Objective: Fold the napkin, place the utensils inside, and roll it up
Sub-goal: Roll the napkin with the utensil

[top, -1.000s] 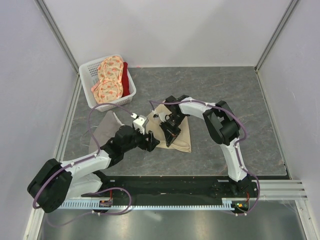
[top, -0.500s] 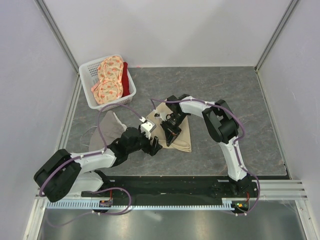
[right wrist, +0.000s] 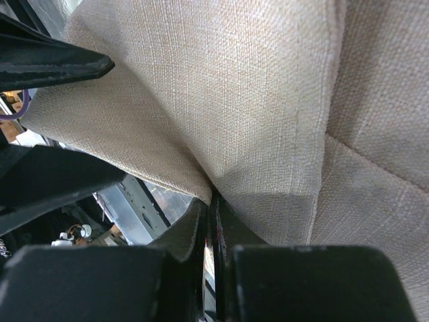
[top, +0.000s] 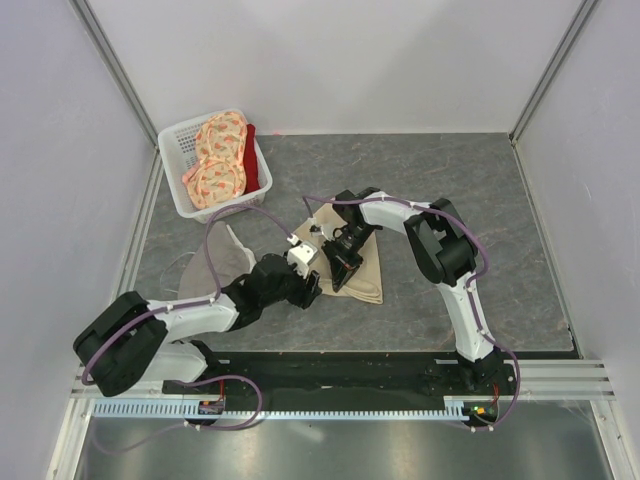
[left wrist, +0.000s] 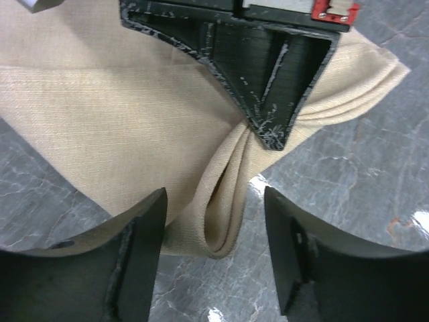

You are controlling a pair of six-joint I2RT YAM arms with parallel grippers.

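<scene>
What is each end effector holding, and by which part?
Right end effector pinches the napkin at a raised fold; left end effector is open, holding nothing.

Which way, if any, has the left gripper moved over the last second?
Yes. In the top view the left gripper has barely shifted; it has moved down toward the table, with its jaws open.

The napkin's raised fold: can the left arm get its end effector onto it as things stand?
Probably yes. The left end effector is open, astride the raised fold of the napkin, with nothing between. The right end effector pinches the same fold just ahead, so room is tight.
</scene>
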